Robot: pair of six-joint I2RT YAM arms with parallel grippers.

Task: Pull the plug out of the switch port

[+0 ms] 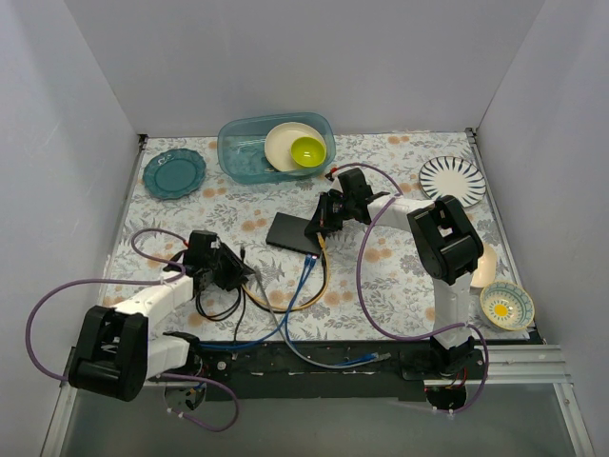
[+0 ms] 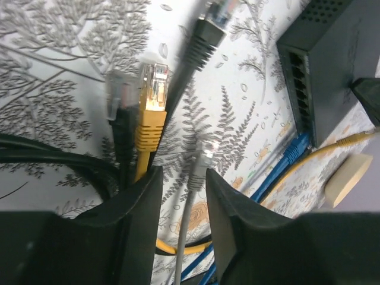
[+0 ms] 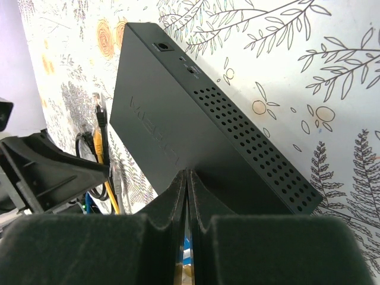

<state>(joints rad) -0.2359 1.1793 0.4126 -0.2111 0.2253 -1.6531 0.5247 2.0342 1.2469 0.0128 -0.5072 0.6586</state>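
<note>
The flat black switch [image 1: 293,231] lies mid-table; its socket row shows in the left wrist view [image 2: 300,89]. A blue cable's plug [image 2: 298,144] sits in a socket at the row's near end. My right gripper [image 1: 321,228] is shut, its tips [image 3: 187,173] resting on the switch's top [image 3: 160,119] at its right end. My left gripper [image 1: 240,270] is open to the left of the switch, its jaws [image 2: 183,172] either side of a loose grey cable [image 2: 199,172] without pinching it. Loose yellow [image 2: 153,89] and black [image 2: 205,27] plugs lie ahead of it.
A thin yellow cable [image 2: 350,141] runs past the switch's corner. Black, blue and yellow cables tangle between the arms [image 1: 276,309]. A teal tub [image 1: 249,152] with bowls stands behind. A teal plate [image 1: 174,173], striped plate [image 1: 453,179] and patterned bowl [image 1: 506,305] lie around.
</note>
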